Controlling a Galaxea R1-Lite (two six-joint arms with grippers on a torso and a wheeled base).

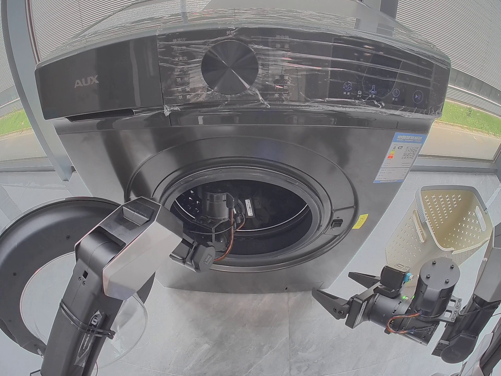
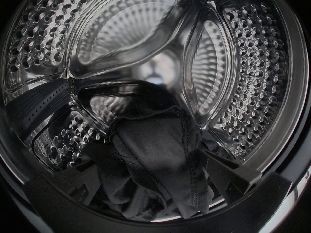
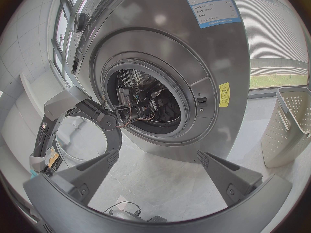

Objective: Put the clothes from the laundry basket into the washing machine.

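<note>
Ahead of me stands the washing machine [image 1: 104, 152], its round door [image 1: 31, 246] swung wide to my left so the mouth [image 1: 245, 220] is free. The left arm [image 1: 130, 246] goes in through that mouth, with its wrist inside the drum [image 2: 259, 65]; this reads as the drop-off step. Low in the drum sits the left gripper [image 2: 155, 151], jaws spread wide. A dark garment [image 2: 162, 182] lies bunched between its two fingers and down on the drum's lower wall. With the jaws this far apart I judge the cloth let go rather than pinched (whether it touches a pad I cannot tell). Setting it deep makes sense: cloth left at the mouth could slide out or catch in the door. In front of the machine, below and right of the mouth, hangs the right gripper [image 1: 332, 283], fingers fully apart with nothing in them. There it is out of the left arm's way and close to the laundry basket [image 1: 404, 241], likely parked for the next pick. The basket stands on the floor [image 1: 250, 330] just off the machine's left front corner. What shows of its inside holds no clothes (its bottom is hidden), so the load may be nearly in. Next call, by my guess: the left arm backs straight out of the machine without snagging the garment on a finger.
</note>
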